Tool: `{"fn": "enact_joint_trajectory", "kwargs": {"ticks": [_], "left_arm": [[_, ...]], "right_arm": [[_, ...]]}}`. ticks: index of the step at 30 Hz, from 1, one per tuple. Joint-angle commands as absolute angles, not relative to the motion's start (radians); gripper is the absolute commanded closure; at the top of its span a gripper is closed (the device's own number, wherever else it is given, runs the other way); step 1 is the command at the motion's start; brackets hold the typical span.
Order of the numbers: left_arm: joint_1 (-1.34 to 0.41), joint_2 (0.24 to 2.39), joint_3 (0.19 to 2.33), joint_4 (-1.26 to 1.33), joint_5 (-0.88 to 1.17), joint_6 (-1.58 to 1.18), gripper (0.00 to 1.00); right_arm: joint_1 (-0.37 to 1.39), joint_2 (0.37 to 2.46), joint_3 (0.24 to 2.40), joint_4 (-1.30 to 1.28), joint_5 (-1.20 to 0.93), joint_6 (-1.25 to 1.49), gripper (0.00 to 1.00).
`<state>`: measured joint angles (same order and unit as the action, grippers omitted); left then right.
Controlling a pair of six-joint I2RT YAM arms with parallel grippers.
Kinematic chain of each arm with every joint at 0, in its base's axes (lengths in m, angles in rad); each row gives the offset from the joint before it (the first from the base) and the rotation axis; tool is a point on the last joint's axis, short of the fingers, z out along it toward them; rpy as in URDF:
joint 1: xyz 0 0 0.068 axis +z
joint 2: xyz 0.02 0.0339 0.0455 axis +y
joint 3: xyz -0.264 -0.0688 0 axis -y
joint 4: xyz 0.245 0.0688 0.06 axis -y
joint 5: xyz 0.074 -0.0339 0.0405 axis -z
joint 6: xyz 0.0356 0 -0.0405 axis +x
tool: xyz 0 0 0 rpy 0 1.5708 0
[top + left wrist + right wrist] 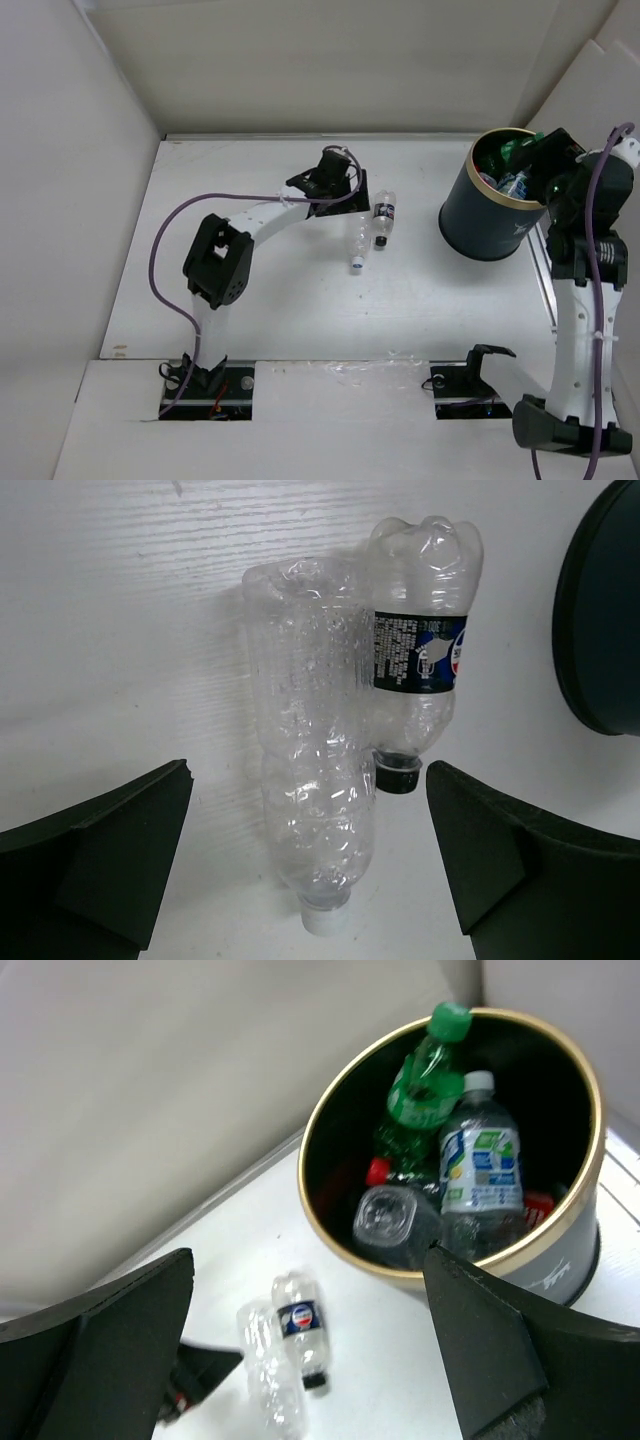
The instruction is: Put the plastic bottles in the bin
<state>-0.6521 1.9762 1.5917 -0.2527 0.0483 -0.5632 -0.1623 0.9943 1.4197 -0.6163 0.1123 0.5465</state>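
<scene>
Two bottles lie side by side mid-table: a clear label-free one with a white cap (358, 245) (312, 770) (268, 1380) and a black-labelled one with a black cap (383, 221) (418, 660) (300, 1328). My left gripper (345, 180) (310, 870) is open and empty, its jaws either side of the clear bottle, apart from it. The dark bin (480, 215) (570, 1245) with a gold rim stands at the right and holds a green bottle (425, 1085), a white-capped labelled bottle (482, 1165), a clear one (392, 1222) and a red cap. My right gripper (545, 160) (310, 1355) is open and empty above the bin.
White walls enclose the table on the left, back and right. The bin's dark wall (600, 610) shows at the right edge of the left wrist view. Clear tape sits at the near edge between the arm bases.
</scene>
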Motion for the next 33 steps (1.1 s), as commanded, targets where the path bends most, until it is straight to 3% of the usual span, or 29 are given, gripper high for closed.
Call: {"fn": "enact_joint_trajectory", "kwargs": {"ticks": [1, 9, 13, 15, 17, 19, 22, 23, 27, 33], "left_arm": [[-0.660, 2.009, 1.675, -0.259, 0.035, -0.548, 0.00], [-0.660, 2.190, 1.805, -0.324, -0.017, -0.569, 0.00], [-0.660, 2.256, 1.853, -0.373, -0.083, -0.587, 0.09], [-0.660, 2.282, 1.874, -0.409, -0.136, -0.597, 0.26], [-0.660, 2.305, 1.875, -0.432, -0.164, -0.597, 0.29], [-0.660, 2.306, 1.875, -0.433, -0.189, -0.606, 0.51], [-0.649, 2.248, 1.806, -0.446, -0.212, -0.641, 0.93], [-0.649, 2.188, 1.781, -0.434, -0.212, -0.650, 1.00], [-0.629, 1.955, 1.582, -0.323, -0.227, -0.661, 1.00], [-0.620, 1.636, 1.372, -0.088, 0.082, -0.578, 1.00]], "right_arm": [[-0.152, 0.956, 1.359, -0.548, -0.007, 0.545, 0.00], [-0.083, 0.933, 1.319, -0.571, -0.058, 0.525, 0.00], [-0.029, 0.888, 1.298, -0.571, -0.058, 0.525, 0.00], [0.000, 0.876, 1.298, -0.571, -0.058, 0.525, 0.00], [0.023, 0.865, 1.307, -0.571, -0.058, 0.525, 0.00], [0.066, 0.865, 1.307, -0.571, -0.058, 0.515, 0.00], [0.135, 0.856, 1.272, -0.513, -0.113, 0.515, 0.00], [0.153, 0.856, 1.231, -0.485, -0.150, 0.499, 0.00], [0.257, 0.891, 1.128, -0.352, -0.310, 0.445, 0.00], [0.411, 1.017, 1.075, -0.195, -0.457, 0.413, 0.00]]}}
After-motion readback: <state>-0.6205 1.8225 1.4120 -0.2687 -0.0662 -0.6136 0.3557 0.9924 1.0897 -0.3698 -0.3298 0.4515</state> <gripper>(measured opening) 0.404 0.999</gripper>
